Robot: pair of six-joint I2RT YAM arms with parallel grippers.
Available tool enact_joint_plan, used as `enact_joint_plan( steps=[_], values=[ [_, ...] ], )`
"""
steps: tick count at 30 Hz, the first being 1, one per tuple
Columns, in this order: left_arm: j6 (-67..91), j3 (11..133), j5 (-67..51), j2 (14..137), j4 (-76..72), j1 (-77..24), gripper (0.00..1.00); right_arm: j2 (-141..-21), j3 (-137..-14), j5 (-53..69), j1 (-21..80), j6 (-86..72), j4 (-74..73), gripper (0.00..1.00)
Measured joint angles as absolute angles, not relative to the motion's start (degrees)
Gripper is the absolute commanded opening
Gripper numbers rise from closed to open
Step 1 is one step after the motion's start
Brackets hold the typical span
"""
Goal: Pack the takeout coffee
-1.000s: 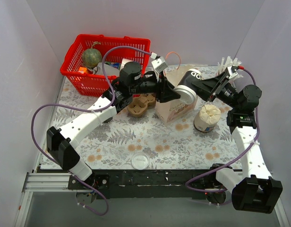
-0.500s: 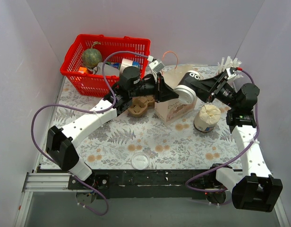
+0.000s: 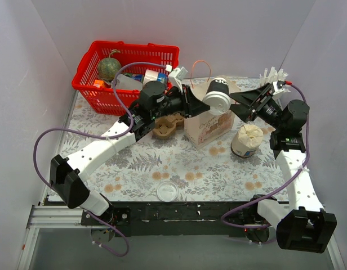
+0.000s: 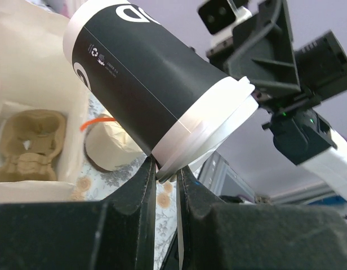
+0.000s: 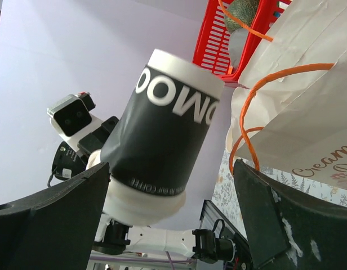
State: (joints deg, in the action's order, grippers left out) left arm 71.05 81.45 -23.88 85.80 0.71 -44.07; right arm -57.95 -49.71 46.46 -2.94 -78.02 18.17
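The takeout coffee (image 3: 217, 97) is a black-banded paper cup with a white lid, tilted in the air above the cream paper bag (image 3: 210, 128). My left gripper (image 3: 203, 103) is shut on the lid's rim; in the left wrist view its jaws (image 4: 168, 170) pinch the white lid of the cup (image 4: 145, 84). My right gripper (image 3: 240, 104) is open just right of the cup. In the right wrist view the cup (image 5: 162, 140) hangs between my wide-spread fingers (image 5: 49, 225), which stand apart from it, and the bag (image 5: 300, 112) with orange handles is at the right.
A red basket (image 3: 100, 93) with several items stands at the back left. A brown cardboard cup carrier (image 3: 168, 125) lies left of the bag. A white tub with crumpled paper on top (image 3: 245, 140) stands right of the bag. A loose round lid (image 3: 167, 192) lies near the front edge.
The cup was in my right gripper over the bag. My left gripper closed on its lid rim, my right gripper opened and stayed in place, and the cup rose slightly.
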Motion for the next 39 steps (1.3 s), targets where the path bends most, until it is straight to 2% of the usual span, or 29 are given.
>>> enact_joint_plan(
  steps=[8,15,22,34,39],
  values=[
    [73.84,83.15,-15.31,85.21,4.23,-43.59,0.0,-57.8,-48.95,47.35,-3.03,-78.78,23.92,0.98],
    [80.16,89.12,-10.31,85.23,10.39,-43.57,0.0,-56.99,-58.54,46.0,-2.98,-54.78,14.39,0.97],
    [83.85,90.94,-9.65,85.3,13.76,-43.31,0.0,-56.55,-63.11,46.57,-1.21,-43.24,12.95,0.96],
    [85.84,90.94,-10.57,86.83,14.48,-43.29,0.0,-63.77,-72.79,38.19,8.51,-31.18,-1.3,0.84],
    [85.91,90.94,-11.16,86.85,14.11,-43.29,0.0,-65.06,-74.26,34.89,9.96,-28.75,-6.87,0.71]
  ],
)
